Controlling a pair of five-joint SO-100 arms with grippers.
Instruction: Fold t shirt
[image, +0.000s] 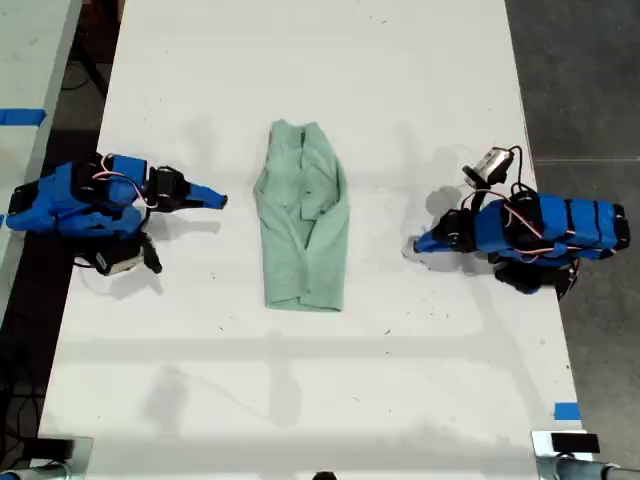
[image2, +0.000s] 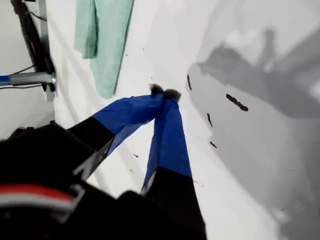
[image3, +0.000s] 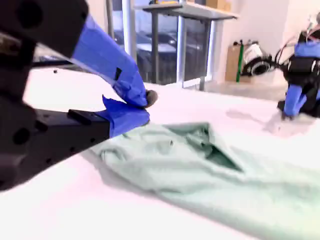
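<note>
Currently both grippers empty, t shirt (image: 302, 218) lying mid-table (image: 300, 400).
Shirt folded into narrow strip. My first gripper (image2: 165, 93), at exterior view's right, has jaws pinched together on bare table; my second gripper (image3: 142, 105), exterior view's left, jaws closed just beside shirt.

A robotics laboratory or workroom; a long white table (image: 300, 400) bearing small dark scuff marks stands on a grey floor (image: 575, 70); blue tape (image: 22, 116) marks a neighbouring bench at the exterior view's left; loose cables hang beside it; metal-legged tables (image3: 185, 15) and a cardboard box (image3: 234, 62) appear in the second wrist view
</note>
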